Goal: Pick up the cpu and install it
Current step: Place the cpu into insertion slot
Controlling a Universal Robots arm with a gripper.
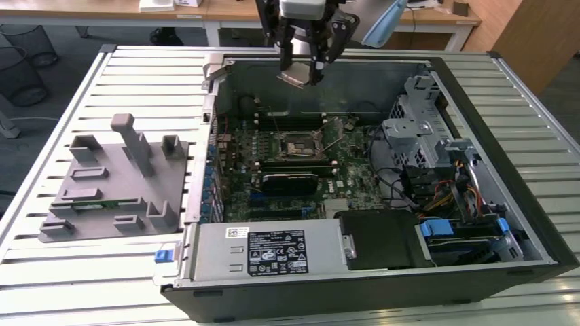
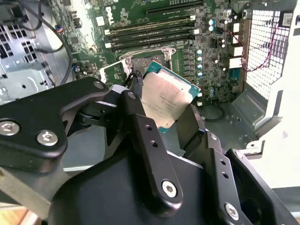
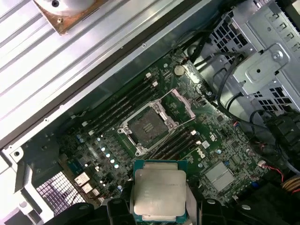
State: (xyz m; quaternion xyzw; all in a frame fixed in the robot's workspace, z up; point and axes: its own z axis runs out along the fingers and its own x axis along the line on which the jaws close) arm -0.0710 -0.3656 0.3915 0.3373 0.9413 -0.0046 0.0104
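Above the case: the black two-fingered gripper (image 1: 305, 73) hung at the twelve o'clock edge of the open black desktop computer case (image 1: 363, 299) in the exterior view.
Grip: its fingers (image 2: 140, 126) were clamped on opposite edges of the small square silvery-topped cpu (image 2: 166, 98), which was tilted and clear of the board.
Socket: the silver square socket frame (image 3: 147, 126) lay open on the green motherboard (image 3: 211, 140).
Tray: the grey plastic fixture tray (image 1: 118, 183) sat at the case's nine o'clock on the slatted white table (image 1: 54, 272).

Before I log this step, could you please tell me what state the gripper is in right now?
The gripper is shut on the cpu, above the open computer case.
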